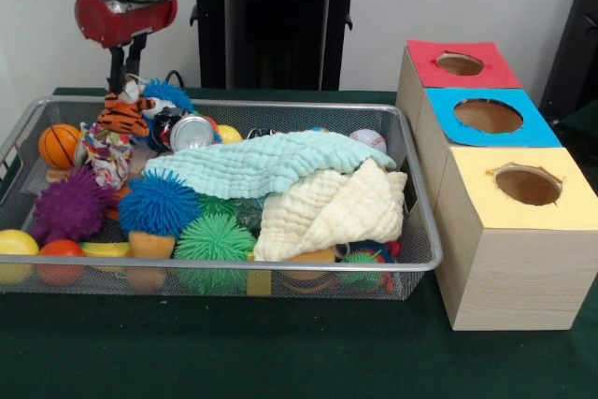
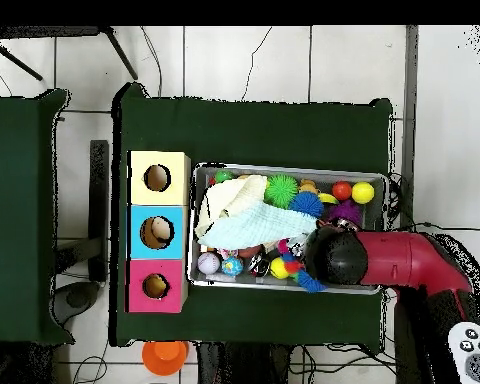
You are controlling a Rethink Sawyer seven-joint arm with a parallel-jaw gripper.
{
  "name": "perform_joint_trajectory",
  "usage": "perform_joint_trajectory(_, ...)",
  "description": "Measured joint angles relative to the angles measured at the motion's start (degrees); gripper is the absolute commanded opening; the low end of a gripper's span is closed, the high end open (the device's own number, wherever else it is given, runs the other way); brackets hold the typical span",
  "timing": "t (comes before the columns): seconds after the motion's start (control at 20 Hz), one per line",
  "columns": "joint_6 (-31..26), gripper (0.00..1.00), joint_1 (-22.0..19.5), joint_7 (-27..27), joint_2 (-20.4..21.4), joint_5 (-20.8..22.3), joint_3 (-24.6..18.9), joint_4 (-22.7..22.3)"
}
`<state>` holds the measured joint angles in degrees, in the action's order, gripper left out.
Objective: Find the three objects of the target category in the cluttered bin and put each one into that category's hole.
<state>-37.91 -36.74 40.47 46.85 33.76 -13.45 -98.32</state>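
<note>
The front view is lit evenly and softly, and no single source of light can be told. A weak shadow is cast on the dark green table cloth [image 1: 280, 362] under the wide silver wire-mesh tray [image 1: 425, 259] and beside the pale wooden box with the yellow top [image 1: 509, 268]. A small bright glare is seen on the end of the shiny metal can [image 1: 192, 133]. The edges of things are a little soft. In the overhead view the white tiled floor [image 2: 244, 60] is very bright, almost washed out, while the cloth is shown very dark.
</note>
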Motion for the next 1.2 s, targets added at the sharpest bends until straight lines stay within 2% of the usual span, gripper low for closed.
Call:
perform_joint_trajectory(0.45,0.0,0.00,3.3,0.0,4.5,-6.4,0.0,-0.4)
perform_joint_trajectory(0.9,0.0,0.00,6.5,0.0,7.0,-12.1,0.1,-1.4)
perform_joint_trajectory(1.2,-2.3,0.00,10.7,0.1,8.6,-16.6,1.3,-3.9)
